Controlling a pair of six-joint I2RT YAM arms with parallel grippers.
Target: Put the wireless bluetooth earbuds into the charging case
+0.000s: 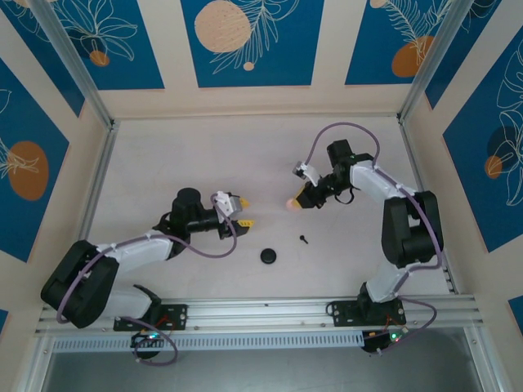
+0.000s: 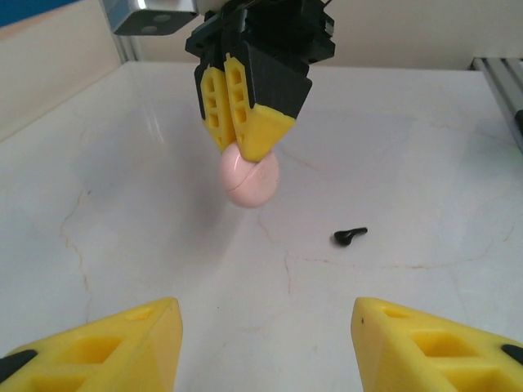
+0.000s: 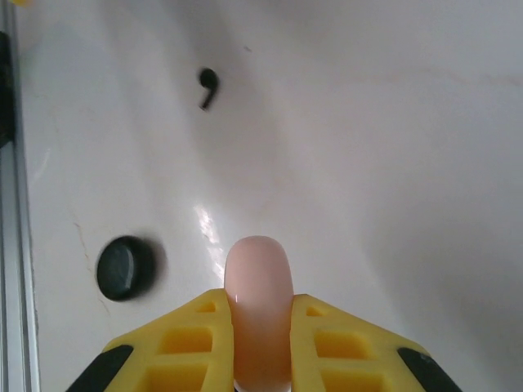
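Two arms: both reach over the white table (image 1: 204, 147) in the top view, the left from the lower left and the right from the lower right.
Case (image 1: 289, 203): pale pink and round, pinched on edge between two yellow fingers (image 3: 196, 339) just right of centre in the top view. In the left wrist view its lower half (image 2: 249, 181) sticks out below the fingertips and a thin seam crosses it. It is held clear of the table.
Right gripper (image 1: 296, 201): closed on the case, one finger on each flat face. In the left wrist view it hangs from the upper centre with its tips pointing down.
Left gripper (image 1: 245, 212): spread wide and holding nothing. Its tips face the case from the left and are apart from it.
Earbud (image 1: 303, 239): one, black, lying on the table below the right gripper in the top view. It is right of the case in the left wrist view (image 2: 350, 236) and at the upper left in the right wrist view (image 3: 208, 84).
Disc (image 1: 269, 256): black and round, on the table to the lower left of the earbud. It sits at the left middle of the right wrist view.
Rail (image 1: 261, 310): aluminium, along the bottom of the top view.
Walls (image 1: 245, 41): blue panels with leaf and orange circle prints.
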